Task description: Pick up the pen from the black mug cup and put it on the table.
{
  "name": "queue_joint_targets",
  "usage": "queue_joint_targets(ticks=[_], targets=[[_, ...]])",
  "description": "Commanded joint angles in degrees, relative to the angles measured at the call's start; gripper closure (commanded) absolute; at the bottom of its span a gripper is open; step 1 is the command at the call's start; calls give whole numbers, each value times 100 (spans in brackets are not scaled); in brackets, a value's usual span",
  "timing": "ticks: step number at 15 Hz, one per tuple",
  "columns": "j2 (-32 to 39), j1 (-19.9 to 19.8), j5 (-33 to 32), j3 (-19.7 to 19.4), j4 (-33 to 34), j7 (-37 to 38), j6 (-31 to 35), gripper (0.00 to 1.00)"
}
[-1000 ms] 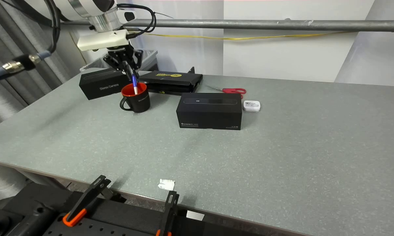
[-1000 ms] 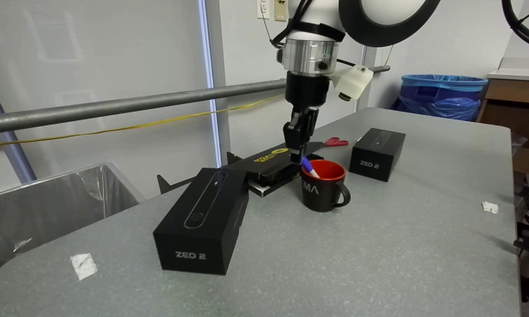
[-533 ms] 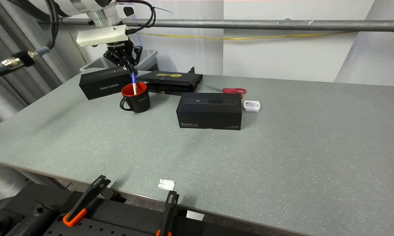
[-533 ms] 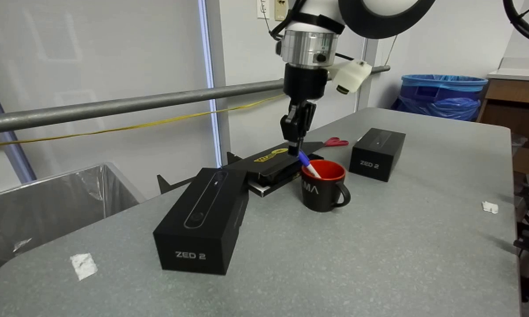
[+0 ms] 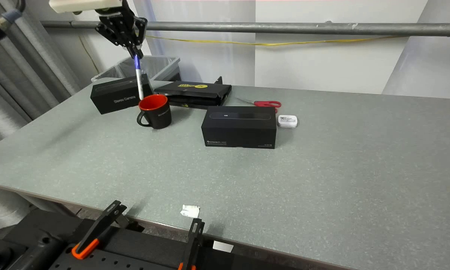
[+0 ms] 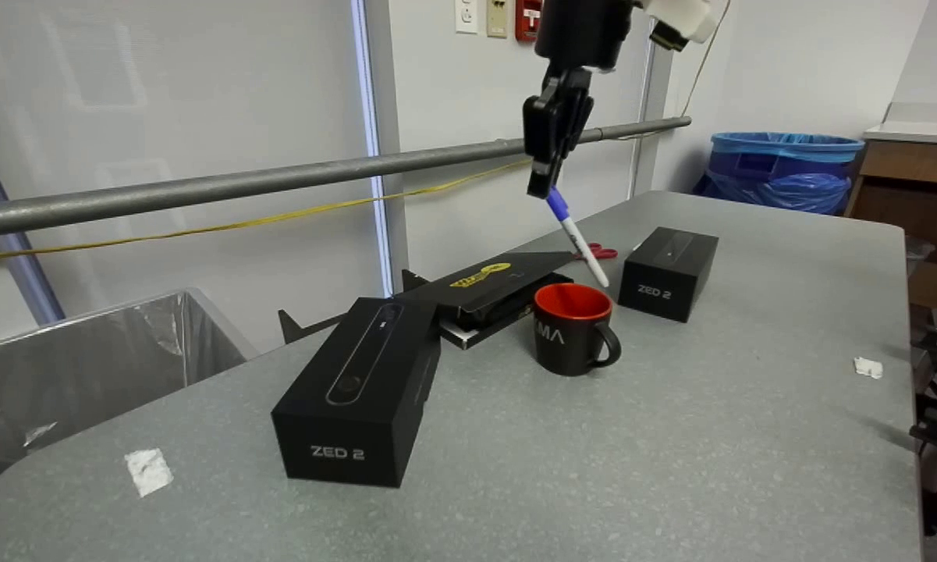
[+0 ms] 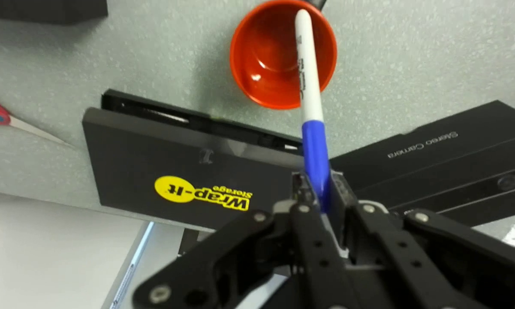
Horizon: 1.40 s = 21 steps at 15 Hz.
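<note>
The gripper (image 7: pixel 323 189) pinches the pen (image 7: pixel 309 86) by its blue end, holding it aslant with the white end lowest and out of the black mug cup (image 6: pixel 568 343), which stands upright below the gripper on the table (image 6: pixel 671 453), near a Wrap-It box (image 7: pixel 193 165) that also lies lower.

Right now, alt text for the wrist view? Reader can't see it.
Black pincer grips the pen by its blue end; the white end shows against the red inside of the mug, near the top. On the grey speckled table: black Wrap-It box left of centre, Stereo Camera box at right, scissors cut off at left.
</note>
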Motion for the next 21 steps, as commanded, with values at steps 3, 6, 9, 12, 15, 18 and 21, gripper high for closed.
queue_joint_targets(ticks=[3,6,9,12,15,18,21], targets=[[-582,-404,226,-86,-747,160,-1236,97],[-98,-656,158,-273,-721,333,-1325,97],[628,-859,365,-411,-444,235,-1037,97],[1292,-917,533,-480,-57,304,-762,97],[1743,-872,689,-465,330,309,-686,97],[1992,-807,657,-494,637,394,-706,97],[2079,-791,670,-502,813,452,-704,60]])
